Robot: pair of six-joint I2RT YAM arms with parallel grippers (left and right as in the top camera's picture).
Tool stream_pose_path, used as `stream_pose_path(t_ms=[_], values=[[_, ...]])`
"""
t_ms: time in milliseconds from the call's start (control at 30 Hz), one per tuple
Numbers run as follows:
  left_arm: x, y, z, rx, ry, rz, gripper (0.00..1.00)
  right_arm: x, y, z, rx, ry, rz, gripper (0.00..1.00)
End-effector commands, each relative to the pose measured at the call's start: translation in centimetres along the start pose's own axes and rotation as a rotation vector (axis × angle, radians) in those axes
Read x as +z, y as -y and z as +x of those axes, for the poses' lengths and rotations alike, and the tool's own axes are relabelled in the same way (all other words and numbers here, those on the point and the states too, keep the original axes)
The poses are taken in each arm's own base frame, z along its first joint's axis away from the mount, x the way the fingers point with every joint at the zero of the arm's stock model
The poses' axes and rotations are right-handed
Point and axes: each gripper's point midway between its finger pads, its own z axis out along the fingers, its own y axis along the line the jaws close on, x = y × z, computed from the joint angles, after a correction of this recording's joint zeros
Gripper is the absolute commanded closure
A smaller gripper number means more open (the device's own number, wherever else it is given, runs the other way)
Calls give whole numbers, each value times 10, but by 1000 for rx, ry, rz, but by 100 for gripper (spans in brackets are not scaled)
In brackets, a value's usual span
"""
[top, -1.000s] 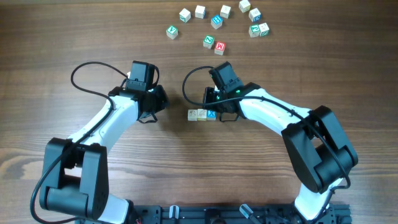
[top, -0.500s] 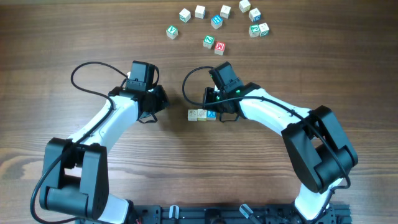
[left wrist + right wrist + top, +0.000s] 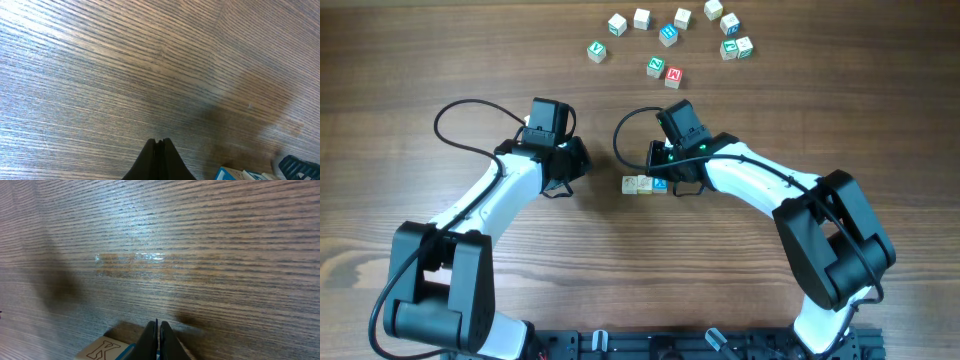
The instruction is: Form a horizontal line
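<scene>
The right gripper (image 3: 158, 324) has its jaws pressed together on nothing, and the left gripper (image 3: 159, 142) is likewise closed and empty over the wood-grain table (image 3: 100, 60). The row of three wooden cubes (image 3: 645, 185) lies between them, just beside the right gripper and farther from the left. The cubes sit side by side in a left-to-right line, two pale-topped and the rightmost marked blue; the right wrist view shows a pale cube (image 3: 102, 350) with an outlined K.
</scene>
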Motion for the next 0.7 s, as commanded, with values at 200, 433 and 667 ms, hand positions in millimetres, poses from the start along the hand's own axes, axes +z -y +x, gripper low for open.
stream_pose_path(t_ms=[200, 433, 667], values=[[-4, -3, -3, -5, 20, -8, 96, 2, -5, 4, 10, -22, -17, 95], [-4, -4, -2, -5, 18, -10, 96, 2, -5, 4, 11, -22, -16, 95], [-4, -4, -1, -5, 15, -12, 96, 2, -5, 4, 11, -23, -16, 95]])
